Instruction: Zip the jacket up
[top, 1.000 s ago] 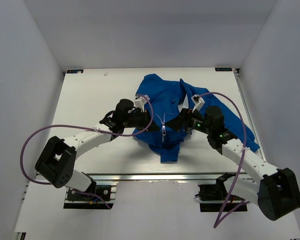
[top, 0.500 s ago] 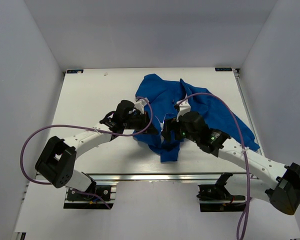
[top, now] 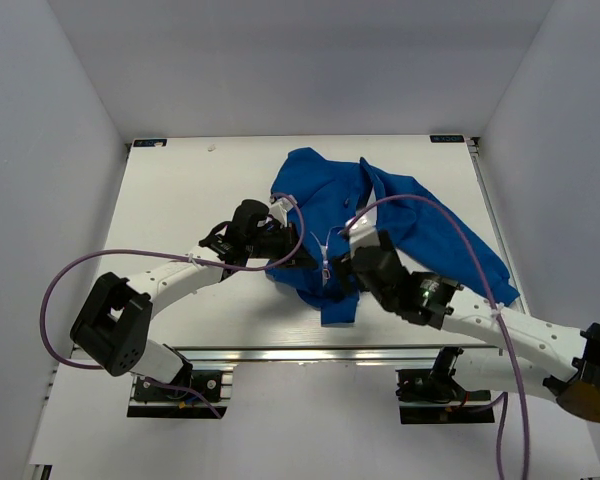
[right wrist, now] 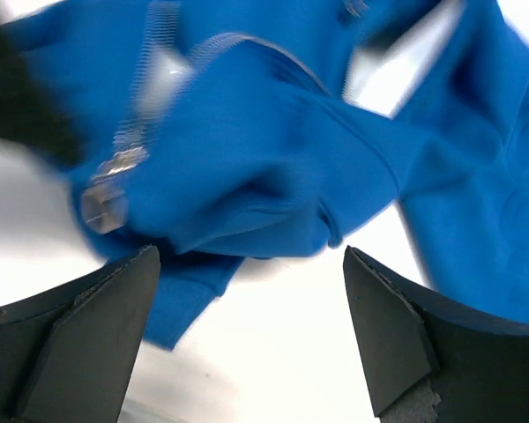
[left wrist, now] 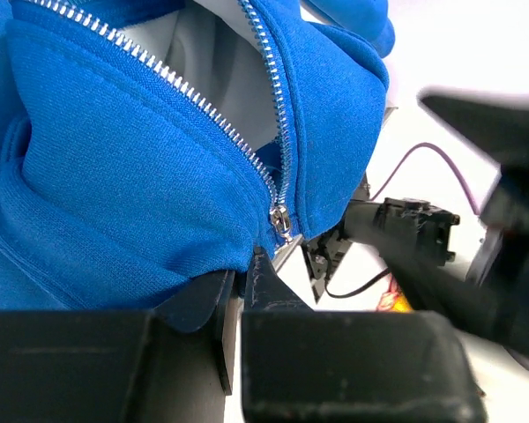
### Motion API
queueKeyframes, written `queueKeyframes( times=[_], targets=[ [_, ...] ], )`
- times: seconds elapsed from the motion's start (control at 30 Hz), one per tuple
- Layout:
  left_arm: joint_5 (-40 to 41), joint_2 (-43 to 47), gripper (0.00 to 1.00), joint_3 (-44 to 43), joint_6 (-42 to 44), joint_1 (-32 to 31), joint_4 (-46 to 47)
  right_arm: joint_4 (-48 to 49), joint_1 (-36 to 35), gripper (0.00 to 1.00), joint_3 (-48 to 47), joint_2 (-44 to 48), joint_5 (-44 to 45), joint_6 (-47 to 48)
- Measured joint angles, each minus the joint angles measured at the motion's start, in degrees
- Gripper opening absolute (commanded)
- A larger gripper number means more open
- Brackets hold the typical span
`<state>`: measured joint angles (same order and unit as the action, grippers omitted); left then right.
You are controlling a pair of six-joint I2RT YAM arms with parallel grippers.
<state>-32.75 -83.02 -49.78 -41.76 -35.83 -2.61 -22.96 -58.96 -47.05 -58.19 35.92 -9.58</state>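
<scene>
The blue jacket (top: 390, 205) lies bunched on the white table, its silver zipper (top: 326, 262) running toward the near hem. In the left wrist view the zipper slider (left wrist: 282, 222) sits low on the teeth, pale lining showing above it. My left gripper (left wrist: 242, 275) is shut on the jacket's hem just below the slider; from above, this left gripper (top: 302, 260) sits at the zipper's left side. My right gripper (right wrist: 249, 256) stands wide open and holds nothing, hovering over the jacket (right wrist: 247, 150). From above, the right gripper (top: 346, 262) is right of the zipper.
The table (top: 180, 200) is boxed in by white walls on three sides. A metal rail (top: 310, 355) runs along its near edge. Purple cables (top: 60, 290) loop off both arms. The right arm's dark body (left wrist: 502, 176) looms blurred in the left wrist view.
My right arm swung from the jacket's right side toward the near hem by the zipper, jaws still wide. The left arm and its grip on the hem have not moved.
</scene>
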Motion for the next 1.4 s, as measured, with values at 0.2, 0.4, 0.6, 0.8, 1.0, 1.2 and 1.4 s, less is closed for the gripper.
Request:
queueKeyframes(
  times=[0.2,0.4,0.6,0.8,1.0,1.2,1.4],
  targets=[
    [-0.9,0.5,0.00,0.0,-1.7,0.0,0.0,1.7,-18.6,0.89,0.0,-2.4,13.0,10.0],
    [-1.2,1.9,0.00,0.0,-2.7,0.0,-0.3,8.0,-23.6,0.89,1.6,-3.2,17.9,21.7],
    [-1.4,2.7,0.00,0.0,-3.3,0.0,-0.5,14.9,-24.8,0.89,4.9,-8.7,18.1,32.3],
    [-1.4,3.2,0.00,0.0,-3.4,0.0,-0.4,22.1,-24.9,0.80,6.7,-12.8,18.2,39.4],
    [-2.5,3.3,0.00,0.1,-3.8,0.0,-0.3,29.4,-24.6,0.61,6.8,-12.8,19.8,43.1],
    [-3.7,3.8,0.00,0.8,-4.3,0.0,0.4,32.3,-22.9,0.62,7.0,-12.8,20.7,44.3],
    [-3.7,5.1,0.00,1.5,-4.4,0.0,1.0,33.1,-21.2,0.54,7.2,-13.2,20.5,44.6]
  ],
)
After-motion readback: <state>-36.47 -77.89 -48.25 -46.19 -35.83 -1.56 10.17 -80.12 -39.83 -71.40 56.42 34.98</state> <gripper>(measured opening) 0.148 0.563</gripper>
